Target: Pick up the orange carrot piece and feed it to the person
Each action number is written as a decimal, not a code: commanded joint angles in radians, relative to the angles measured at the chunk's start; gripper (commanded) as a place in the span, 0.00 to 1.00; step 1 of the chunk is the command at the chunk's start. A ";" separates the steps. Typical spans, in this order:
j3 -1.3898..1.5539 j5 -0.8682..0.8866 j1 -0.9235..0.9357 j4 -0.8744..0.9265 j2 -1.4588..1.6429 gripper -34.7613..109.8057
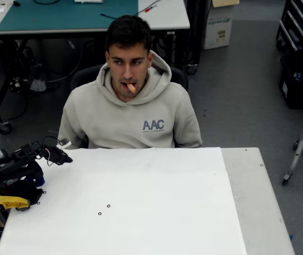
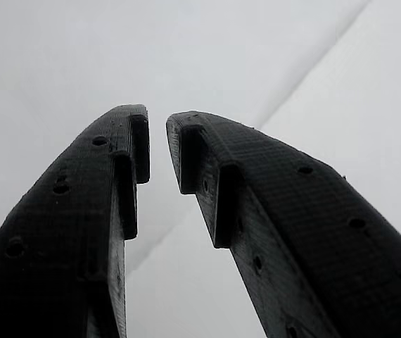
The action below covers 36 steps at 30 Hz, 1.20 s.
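Carrot piece point(image 1: 131, 87), one, in person's point(image 1: 133, 114) mouth.

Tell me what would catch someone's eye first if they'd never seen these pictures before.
First, the person in a beige hoodie sitting behind the white table, with the orange carrot piece sticking out of his mouth. Next, the black gripper at the table's left edge in the overhead view; in the wrist view its two dark fingers stand slightly apart with nothing between them.
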 commanded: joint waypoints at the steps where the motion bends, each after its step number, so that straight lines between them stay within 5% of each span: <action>1: -0.009 -0.011 0.006 0.049 0.075 0.24; 36: -0.009 0.000 0.008 0.057 0.221 0.23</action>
